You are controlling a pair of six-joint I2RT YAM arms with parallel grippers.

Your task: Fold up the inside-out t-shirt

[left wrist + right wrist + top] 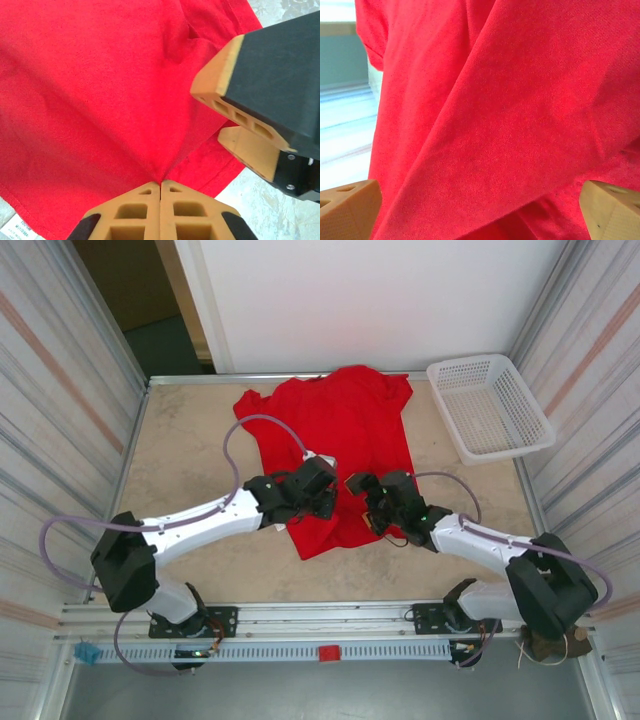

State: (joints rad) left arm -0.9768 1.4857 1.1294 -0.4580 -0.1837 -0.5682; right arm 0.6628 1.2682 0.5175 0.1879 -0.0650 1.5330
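Observation:
The inside-out t-shirt lies spread on the table, plain red side up, its hem toward the arms. My left gripper is over the lower part of the shirt. In the left wrist view it is shut on a pinched fold of the red cloth, which rises in a tent to the fingertips. My right gripper hovers close beside it, and its tan fingers stand apart. In the right wrist view it is open wide, with a raised fold of the shirt lying between the fingers.
A white mesh basket stands at the back right corner. The beige table is walled on both sides. A small white label shows at the shirt's edge. Both arms reach in from the near edge.

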